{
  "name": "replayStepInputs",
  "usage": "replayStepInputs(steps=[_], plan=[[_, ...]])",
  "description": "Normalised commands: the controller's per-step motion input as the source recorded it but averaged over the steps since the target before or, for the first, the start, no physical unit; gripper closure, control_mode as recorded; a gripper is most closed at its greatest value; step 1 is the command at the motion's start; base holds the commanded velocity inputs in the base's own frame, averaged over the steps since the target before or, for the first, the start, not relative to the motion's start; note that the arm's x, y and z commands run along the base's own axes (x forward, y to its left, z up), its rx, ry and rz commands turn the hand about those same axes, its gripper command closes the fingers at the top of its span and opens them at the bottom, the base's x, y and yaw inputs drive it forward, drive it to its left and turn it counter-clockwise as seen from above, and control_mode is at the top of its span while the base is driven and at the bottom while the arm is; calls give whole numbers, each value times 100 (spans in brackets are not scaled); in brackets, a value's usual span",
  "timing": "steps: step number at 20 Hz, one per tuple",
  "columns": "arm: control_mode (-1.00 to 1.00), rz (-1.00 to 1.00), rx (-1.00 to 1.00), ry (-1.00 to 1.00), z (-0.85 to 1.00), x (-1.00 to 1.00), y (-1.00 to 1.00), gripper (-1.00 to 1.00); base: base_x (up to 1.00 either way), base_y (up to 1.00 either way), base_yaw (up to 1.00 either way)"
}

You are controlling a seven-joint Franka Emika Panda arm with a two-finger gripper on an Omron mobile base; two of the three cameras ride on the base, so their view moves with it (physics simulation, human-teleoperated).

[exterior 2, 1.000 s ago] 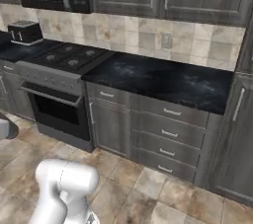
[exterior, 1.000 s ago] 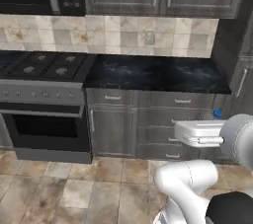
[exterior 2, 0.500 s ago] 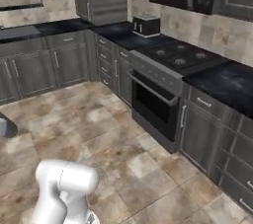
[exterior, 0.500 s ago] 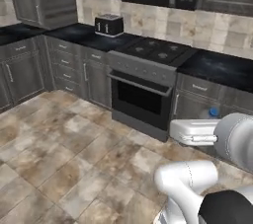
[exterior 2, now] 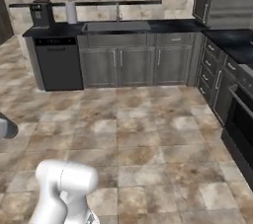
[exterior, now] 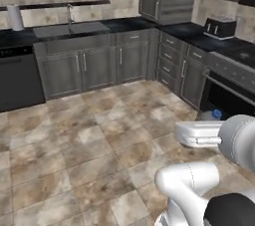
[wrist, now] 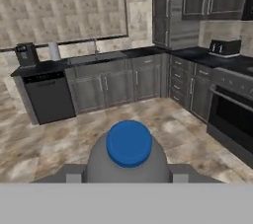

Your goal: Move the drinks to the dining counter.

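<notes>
View swung to sink | bottle [wrist: 128, 161]: clear, blue cap, gripped

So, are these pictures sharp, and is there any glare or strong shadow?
Left and right base views: soft, slightly blurred, evenly lit, no hard shadows on the floor tiles. Hand view: the bottle with blue cap sits very close but reads clearly; no glare.

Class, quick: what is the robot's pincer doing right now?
Pincer: closed on the blue-capped bottle, carrying it.
</notes>
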Motion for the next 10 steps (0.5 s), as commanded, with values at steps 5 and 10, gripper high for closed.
replayStepInputs(steps=[5, 10], plan=[[100, 0, 0, 0, 0, 0, 0, 100, -1, 43, 58], [100, 0, 0, 0, 0, 0, 0, 100, 9, 78, 37]])
